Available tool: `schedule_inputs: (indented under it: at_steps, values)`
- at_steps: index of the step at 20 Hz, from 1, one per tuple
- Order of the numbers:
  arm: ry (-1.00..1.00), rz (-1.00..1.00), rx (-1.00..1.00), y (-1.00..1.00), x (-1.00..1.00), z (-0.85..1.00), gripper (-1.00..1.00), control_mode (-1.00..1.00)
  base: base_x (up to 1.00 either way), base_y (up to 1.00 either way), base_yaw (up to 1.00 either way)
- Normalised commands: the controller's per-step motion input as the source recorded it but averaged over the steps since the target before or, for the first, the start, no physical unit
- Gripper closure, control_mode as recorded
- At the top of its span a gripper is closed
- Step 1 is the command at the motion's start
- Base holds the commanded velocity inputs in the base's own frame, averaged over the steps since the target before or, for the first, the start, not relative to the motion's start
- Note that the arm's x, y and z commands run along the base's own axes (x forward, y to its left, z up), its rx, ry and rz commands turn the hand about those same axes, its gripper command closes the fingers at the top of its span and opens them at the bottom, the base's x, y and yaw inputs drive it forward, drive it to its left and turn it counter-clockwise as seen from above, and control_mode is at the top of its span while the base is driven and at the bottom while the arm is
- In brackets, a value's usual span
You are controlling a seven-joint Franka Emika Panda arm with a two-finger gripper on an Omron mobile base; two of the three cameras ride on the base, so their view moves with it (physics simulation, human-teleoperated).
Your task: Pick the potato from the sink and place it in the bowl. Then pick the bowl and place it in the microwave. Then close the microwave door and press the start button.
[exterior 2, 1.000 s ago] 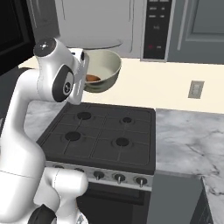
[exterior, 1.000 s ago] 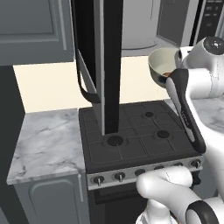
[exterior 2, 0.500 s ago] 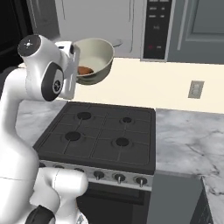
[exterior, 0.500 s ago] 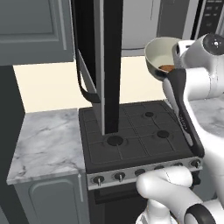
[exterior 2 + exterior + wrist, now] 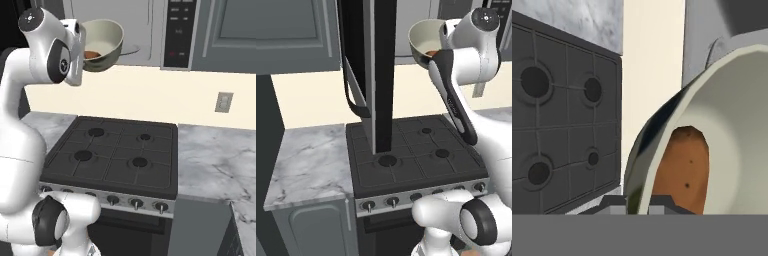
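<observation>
tool (image 5: 637, 207) clamped on the bowl (image 5: 102, 42) rim, potato (image 5: 679, 170) inside, held high by the microwave (image 5: 150, 30) so it clears the open microwave door (image 5: 373, 75).

A: What colour is the bowl (image 5: 104, 44)?
B: Cream-white inside, darker and glossy outside. The potato (image 5: 681, 170) in it is orange-brown with tiny dark specks.
A: And the stove (image 5: 117, 156)?
B: Dark grey, black burners, silver knob strip. The surface (image 5: 308, 165) beside it is white marble with grey veins; the wall (image 5: 150, 95) is pale yellow.
</observation>
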Motion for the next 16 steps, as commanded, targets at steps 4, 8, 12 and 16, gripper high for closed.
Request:
schedule_inputs:
  at_steps: [4, 8, 12, 16]
  values:
    - [0.12, 0.00, 0.00, 0.03, 0.88, 0.28, 1.00, -1.00, 0.00, 0.00, 0.00]
    - [0.05, 0.00, 0.00, 0.01, 0.60, 0.04, 1.00, -1.00, 0.00, 0.00, 0.00]
    - [0.00, 0.01, 0.00, 0.00, 0.41, 0.04, 1.00, -1.00, 0.00, 0.00, 0.00]
    - [0.00, 0.04, -0.01, 0.07, 0.46, 0.04, 1.00, -1.00, 0.00, 0.00, 0.00]
